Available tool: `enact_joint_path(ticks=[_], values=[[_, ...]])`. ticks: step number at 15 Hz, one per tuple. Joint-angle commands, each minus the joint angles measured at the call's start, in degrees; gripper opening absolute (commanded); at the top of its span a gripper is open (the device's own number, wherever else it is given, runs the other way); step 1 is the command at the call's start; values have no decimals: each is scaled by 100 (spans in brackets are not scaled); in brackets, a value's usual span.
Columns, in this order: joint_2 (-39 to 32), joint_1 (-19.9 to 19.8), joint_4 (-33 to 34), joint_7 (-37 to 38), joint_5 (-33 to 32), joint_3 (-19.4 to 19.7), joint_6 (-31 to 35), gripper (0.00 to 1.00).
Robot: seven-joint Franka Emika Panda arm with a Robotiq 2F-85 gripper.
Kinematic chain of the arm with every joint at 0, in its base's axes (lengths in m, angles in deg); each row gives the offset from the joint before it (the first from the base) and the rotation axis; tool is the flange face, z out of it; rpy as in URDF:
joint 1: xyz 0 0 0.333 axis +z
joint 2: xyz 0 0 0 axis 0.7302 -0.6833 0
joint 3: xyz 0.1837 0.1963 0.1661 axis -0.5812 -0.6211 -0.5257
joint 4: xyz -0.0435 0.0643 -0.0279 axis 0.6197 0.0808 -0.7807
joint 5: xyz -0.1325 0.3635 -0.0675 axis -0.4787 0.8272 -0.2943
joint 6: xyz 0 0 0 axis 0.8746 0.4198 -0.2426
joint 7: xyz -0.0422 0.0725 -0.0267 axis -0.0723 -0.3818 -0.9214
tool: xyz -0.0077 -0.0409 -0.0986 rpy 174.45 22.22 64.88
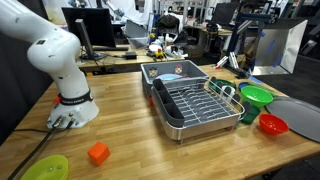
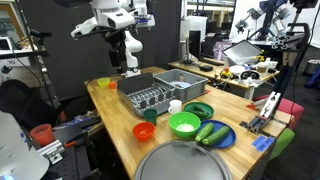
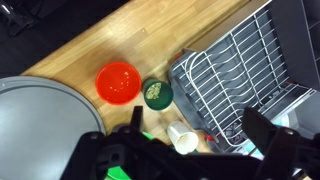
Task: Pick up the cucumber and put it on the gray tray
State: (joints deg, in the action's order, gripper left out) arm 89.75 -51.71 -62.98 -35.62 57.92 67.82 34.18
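The arm [image 2: 118,22] is up high over the far end of the wooden table [image 1: 120,115], and the wrist view shows the gripper [image 3: 192,140] with its jaws spread wide and nothing between them: released, empty, nothing picked yet. So this looks like the approach, right at the start of the job. Where's the target? In an exterior view the cucumber [image 2: 205,132] lies on a blue plate [image 2: 228,141], one of two slim green pieces side by side there, and which of the pair counts as the cucumber I cannot tell for certain. That plate sits at about 4 o'clock from the bright green bowl [image 2: 184,124] and at about 1 o'clock from the gray tray [image 2: 185,163], so the carry will be short. The wrist view does not show the cucumber at all; it shows the red bowl [image 3: 119,82], a small dark green cup [image 3: 157,93] at its 3 o'clock, a white cup [image 3: 183,137], the dish rack [image 3: 240,70] and the tray curving in at 8 o'clock. To do this well, I'd say: travel across above the rack and bowls at height, get the plate centred in the wrist view, then turn the wrist so the jaws close across the cucumber's narrow width. Come down at its middle, keep clear of the neighbouring piece and the plate rim, close gently, since a rounded piece may roll.
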Motion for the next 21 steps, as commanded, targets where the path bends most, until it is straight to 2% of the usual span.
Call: enact_joint_path(ticks=[1,9,12,17,21], values=[[-20,3,12,21,-6,-8,-15,100],[-21,2,19,45,-5,-12,-14,100],[-287,-135,100,64,-288,-67,342,100],[-1120,-309,394,-132,-1269,-19,1023,100],[-2005,-320,956,-405,-1577,219,1322,100]])
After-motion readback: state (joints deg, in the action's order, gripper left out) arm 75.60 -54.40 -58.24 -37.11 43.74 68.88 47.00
